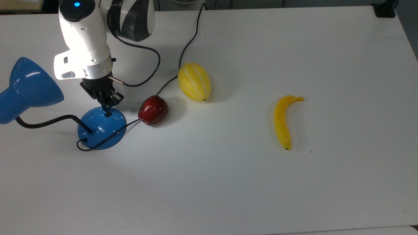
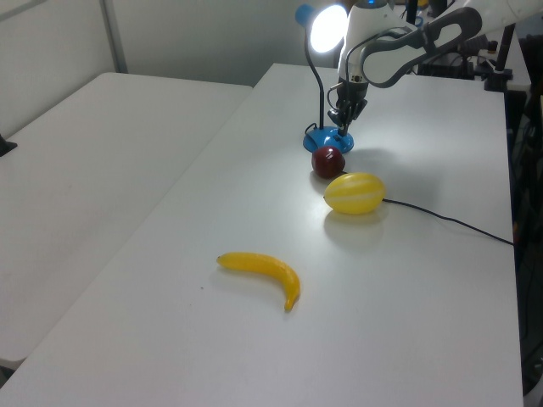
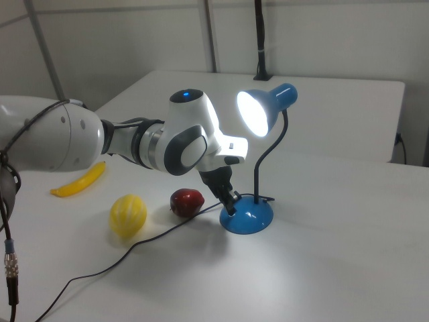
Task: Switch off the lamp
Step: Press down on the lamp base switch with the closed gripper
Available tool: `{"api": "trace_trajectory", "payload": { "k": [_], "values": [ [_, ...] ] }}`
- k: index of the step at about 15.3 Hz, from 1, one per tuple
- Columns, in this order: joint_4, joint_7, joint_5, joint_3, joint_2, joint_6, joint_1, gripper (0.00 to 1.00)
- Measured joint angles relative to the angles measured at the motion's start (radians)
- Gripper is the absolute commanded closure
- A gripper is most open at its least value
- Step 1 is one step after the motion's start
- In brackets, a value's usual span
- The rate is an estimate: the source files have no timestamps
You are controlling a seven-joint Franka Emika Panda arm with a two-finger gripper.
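1. At the top view's left edge stands the lamp (image 1: 101, 127), its round blue base on the white tabletop (image 1: 228, 182), black bendy neck rising to a blue cone shade; in the right view (image 3: 258, 113) the shade glows, lit.
2. A small black switch (image 1: 107, 114) sits on the dome of the base, on the side toward the arm.
3. The tool (image 1: 108, 105) points down at the base, its tip at or just above the switch; contact cannot be judged. Its fingers look pressed together, with nothing between them.
4. A thin black cord (image 1: 187, 45) runs from the base, past the fruit, to the far edge of the tabletop.
5. A dark red apple (image 1: 153, 110) lies just beside the base on the top view's right; a yellow striped melon (image 1: 194, 81) lies near it, further right.
6. A banana (image 1: 283, 120) lies well apart, toward the top view's right.
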Motion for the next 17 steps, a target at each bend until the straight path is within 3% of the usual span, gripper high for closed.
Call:
{"api": "trace_trajectory", "payload": {
  "k": [17],
  "values": [
    [0.0,0.002,-0.01,0.0,0.017,0.0,0.012,1.0]
  ]
}}
